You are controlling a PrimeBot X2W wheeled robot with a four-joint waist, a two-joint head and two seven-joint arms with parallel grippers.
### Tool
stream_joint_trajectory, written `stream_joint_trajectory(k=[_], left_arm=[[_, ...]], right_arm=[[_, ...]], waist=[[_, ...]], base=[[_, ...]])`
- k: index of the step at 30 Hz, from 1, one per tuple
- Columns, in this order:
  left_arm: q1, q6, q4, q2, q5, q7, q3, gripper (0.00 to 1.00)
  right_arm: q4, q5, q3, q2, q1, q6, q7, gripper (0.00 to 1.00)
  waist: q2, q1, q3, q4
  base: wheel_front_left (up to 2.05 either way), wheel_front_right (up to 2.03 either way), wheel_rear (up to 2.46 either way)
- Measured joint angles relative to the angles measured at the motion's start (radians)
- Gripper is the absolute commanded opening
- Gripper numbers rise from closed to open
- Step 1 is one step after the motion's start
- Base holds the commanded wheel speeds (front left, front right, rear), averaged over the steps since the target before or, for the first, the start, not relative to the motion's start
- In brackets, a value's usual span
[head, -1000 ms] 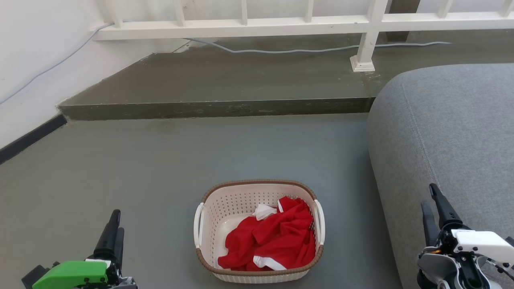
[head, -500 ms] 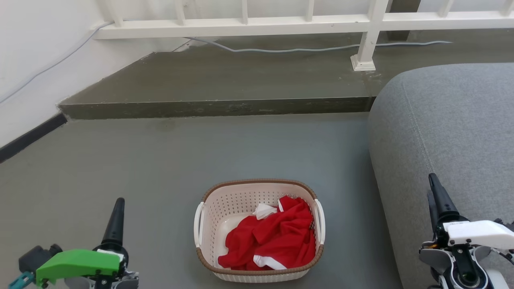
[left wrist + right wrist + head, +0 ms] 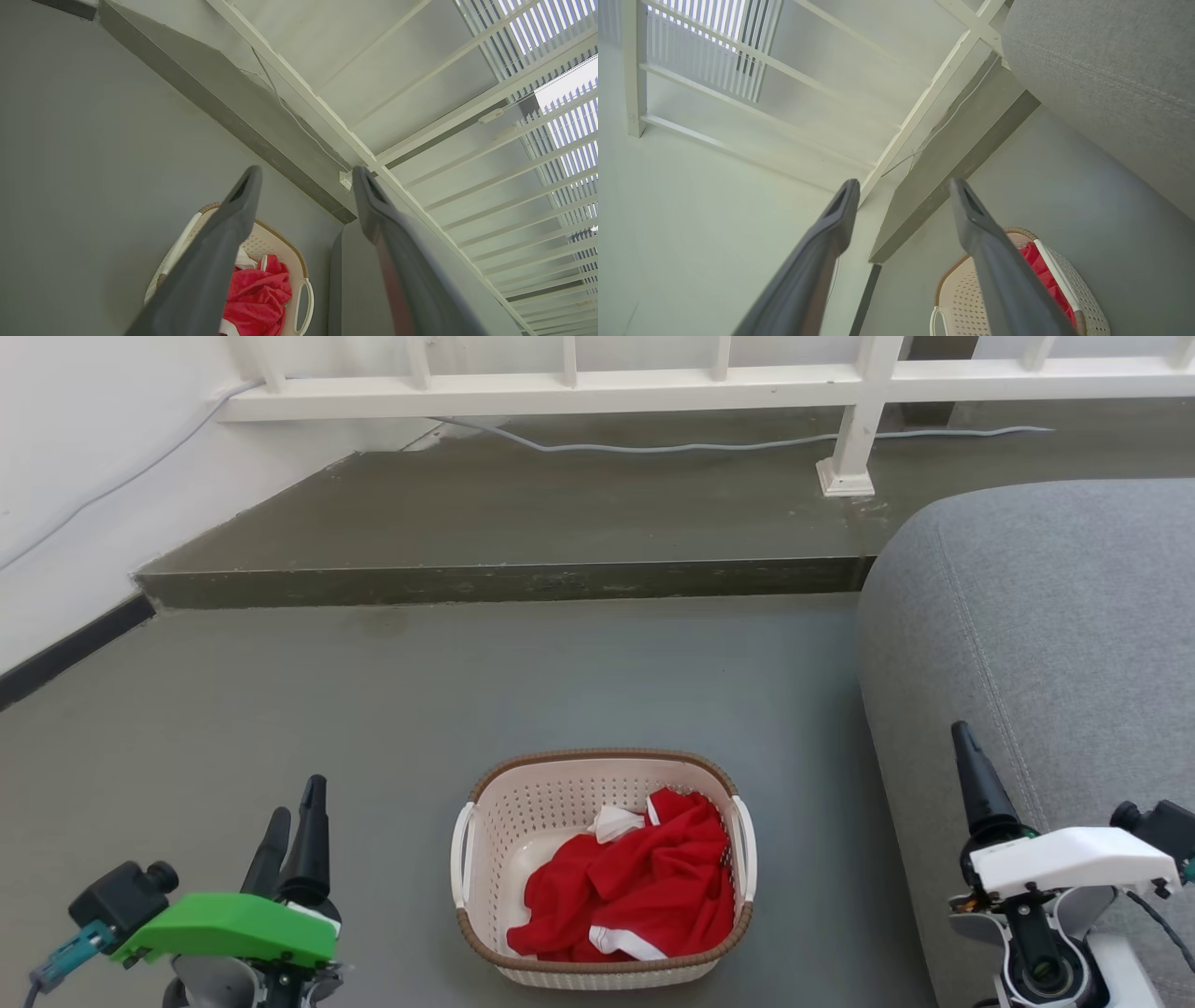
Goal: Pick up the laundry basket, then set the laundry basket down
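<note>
The left gripper (image 3: 297, 805) is held low at the lower left of the head view, its 2 dark fingers pointing up and away from the robot, with a green cover (image 3: 233, 929) over the wrist. In the left wrist view the fingers are seen spread apart with nothing between them. The right gripper (image 3: 963, 747) is held at the lower right in front of a grey sofa (image 3: 1046, 635), under a white cover (image 3: 1074, 859); its fingers are lined up in the head view so that only 1 is made out, but in the right wrist view they are seen parted and empty. Neither gripper touches anything.

A smooth grey floor (image 3: 467, 691) is bounded at the far side by a raised darker step (image 3: 560, 513), on which a white railing (image 3: 560, 392) is mounted and a pale cable (image 3: 653, 448) is laid. A white wall (image 3: 75, 448) with a dark skirting strip (image 3: 65, 658) is seen at the left.

The laundry basket (image 3: 551, 798) is set on the floor between the 2 grippers, well apart from both and near the sofa. Its cream walls are perforated, the rim is brown and woven-looking, and a white handle is fitted at each side. A crumpled red garment (image 3: 644, 887) with white trim is piled inside, towards the right.
</note>
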Motion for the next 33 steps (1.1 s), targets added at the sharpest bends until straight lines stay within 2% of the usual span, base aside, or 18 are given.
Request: stream_joint_trajectory(k=[33], left_arm=[[0.005,0.103,-0.132,0.008,0.558,-0.112,-0.135,1.00]], right_arm=[[-0.128,-0.483,0.143,-0.012,0.019,-0.097,-0.114,1.00]], waist=[[0.0000,0.0000,0.018,0.000]], base=[[0.00,0.00,0.00]])
